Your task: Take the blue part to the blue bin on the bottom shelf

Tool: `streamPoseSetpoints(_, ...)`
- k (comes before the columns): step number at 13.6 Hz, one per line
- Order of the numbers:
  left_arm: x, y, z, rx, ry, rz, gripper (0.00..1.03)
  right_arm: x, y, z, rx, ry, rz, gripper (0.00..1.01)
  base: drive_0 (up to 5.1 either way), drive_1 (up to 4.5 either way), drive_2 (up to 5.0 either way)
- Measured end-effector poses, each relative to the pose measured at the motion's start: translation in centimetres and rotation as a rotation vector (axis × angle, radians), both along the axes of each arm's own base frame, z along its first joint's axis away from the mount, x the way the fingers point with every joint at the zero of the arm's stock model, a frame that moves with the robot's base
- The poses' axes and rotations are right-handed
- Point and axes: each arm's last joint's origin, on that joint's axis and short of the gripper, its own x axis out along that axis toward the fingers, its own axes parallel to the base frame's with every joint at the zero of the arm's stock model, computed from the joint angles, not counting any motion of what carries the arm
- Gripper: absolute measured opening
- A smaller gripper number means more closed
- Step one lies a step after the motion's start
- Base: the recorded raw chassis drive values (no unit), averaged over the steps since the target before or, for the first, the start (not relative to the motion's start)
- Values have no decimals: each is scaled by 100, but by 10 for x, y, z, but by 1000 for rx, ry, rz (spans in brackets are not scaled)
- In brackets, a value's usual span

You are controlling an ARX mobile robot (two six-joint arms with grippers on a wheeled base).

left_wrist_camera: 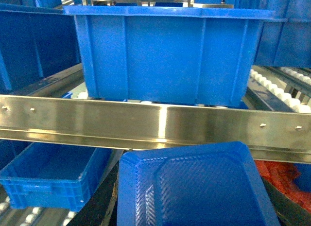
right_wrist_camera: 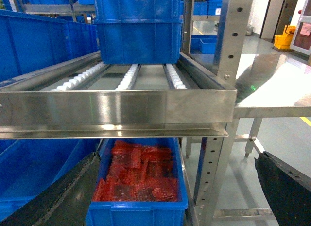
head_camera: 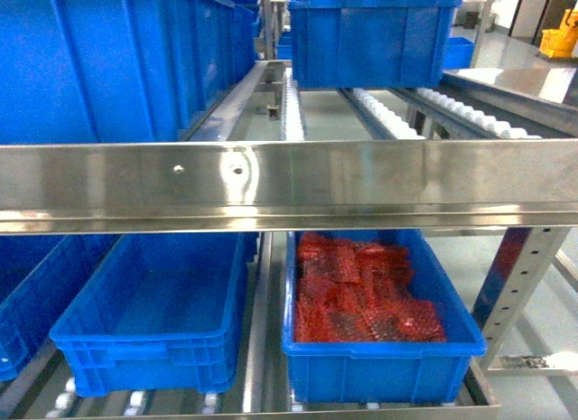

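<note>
Left gripper (left_wrist_camera: 192, 206): one, seen only from its own wrist camera, where its dark fingers (left_wrist_camera: 99, 206) flank a blue part (left_wrist_camera: 194, 187), a shallow moulded tray with a textured inner face; gripping it, held in front of and just below the steel front rail (left_wrist_camera: 146, 121). Right gripper (right_wrist_camera: 160, 197): one, two dark fingers (right_wrist_camera: 58, 192) at the lower corners of its wrist view, spread wide with nothing between them.

Bottom shelf (head_camera: 257, 348): one tier, white rollers (head_camera: 135, 402) visible along its front edge. It carries:
- blue bin (head_camera: 153, 321): one, left of centre, interior bare blue plastic as far as visible.
- blue bin of red parts (head_camera: 379, 366): one, towards the right end, holding a heap of red bubble-wrapped pieces (head_camera: 361, 294); count not readable.
- a further blue bin (head_camera: 27, 303): one, partly cut off at the left edge.

Upper tier: three roller tracks (right_wrist_camera: 129, 78) in the right wrist view; one large blue bin (head_camera: 99, 59) at the left, one blue bin (head_camera: 370, 36) at the back centre.

Rack: polished stainless steel, perforated upright (right_wrist_camera: 228, 56) at the right corner.

Room: one steel table (right_wrist_camera: 277, 97) beside the rack's right end, grey glossy floor, one yellow cart (right_wrist_camera: 284, 39) far back.
</note>
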Motion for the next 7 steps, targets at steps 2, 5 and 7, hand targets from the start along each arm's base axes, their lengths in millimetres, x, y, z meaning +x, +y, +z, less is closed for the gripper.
streamPoseSetpoints(2,0,0,0,0,-1,6,44,0,0,0,0,-3,4,98,0,0,0)
streamPoseSetpoints(5,0,0,0,0,0,2,44,0,0,0,0,0,3,98,0,0,0)
streamPoseSetpoints(7,0,0,0,0,0,0,44,0,0,0,0,0,3,98,0,0,0)
